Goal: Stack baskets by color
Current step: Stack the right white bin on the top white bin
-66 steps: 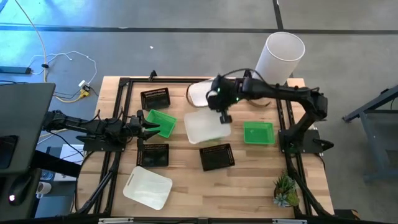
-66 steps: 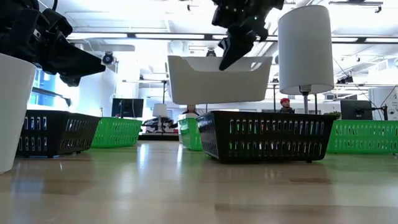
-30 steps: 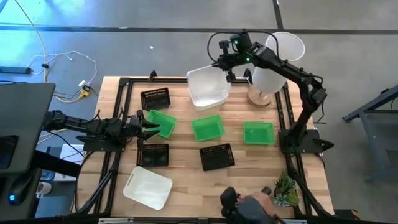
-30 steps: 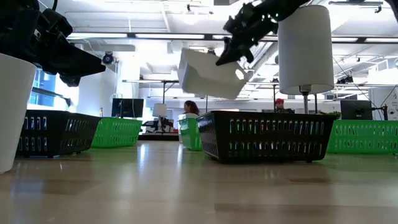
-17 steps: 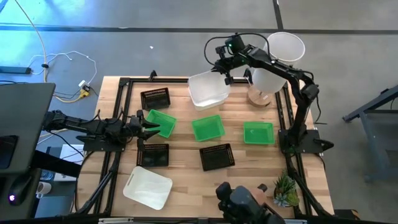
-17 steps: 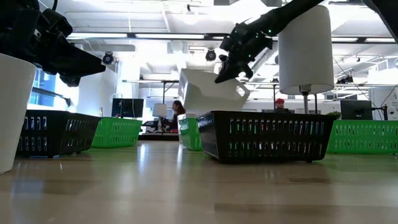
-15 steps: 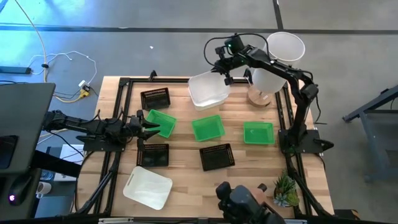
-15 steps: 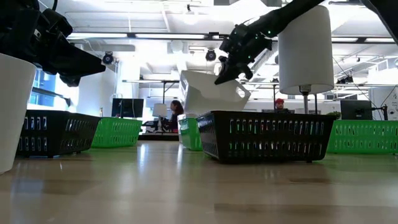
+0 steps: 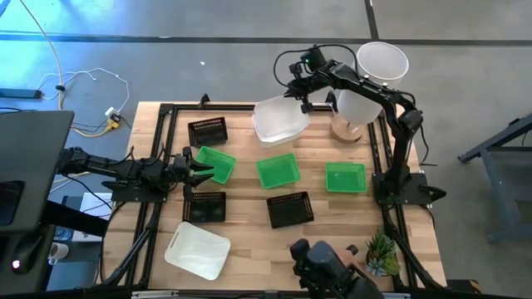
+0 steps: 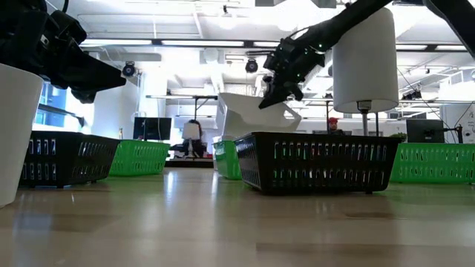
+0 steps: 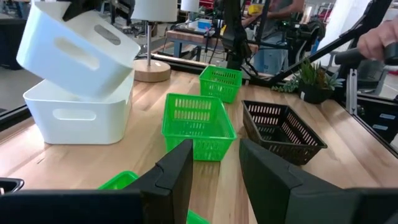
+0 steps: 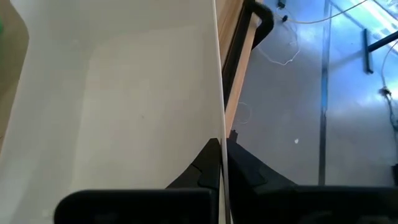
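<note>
1. Baskets, small shallow plastic trays in three colours, lie scattered over the wooden table (image 9: 249, 257); nearest the front edge, a white basket (image 9: 198, 250) rests alone at the left.
2. Beyond it sit two black mesh-sided baskets, one by the left arm (image 9: 204, 207) and one mid-table (image 9: 290, 209).
3. A small green potted plant (image 9: 381, 253) stands at the front right corner.
4. Next come three bright green baskets in a row: left (image 9: 214, 163), middle (image 9: 278, 171), right (image 9: 345, 177).
5. The left gripper (image 9: 202, 169) hovers just beside the left green basket, fingers parted, holding nothing.
6. A third black basket (image 9: 208, 131) sits toward the far left.
7. At the far edge, the right gripper (image 9: 304, 104) is clamped on the rim of a tilted white basket (image 9: 281, 119), held over another white basket (image 11: 78, 115) on the table.
8. A tall white cylinder (image 9: 370, 79) stands just beside them at the far right.
</note>
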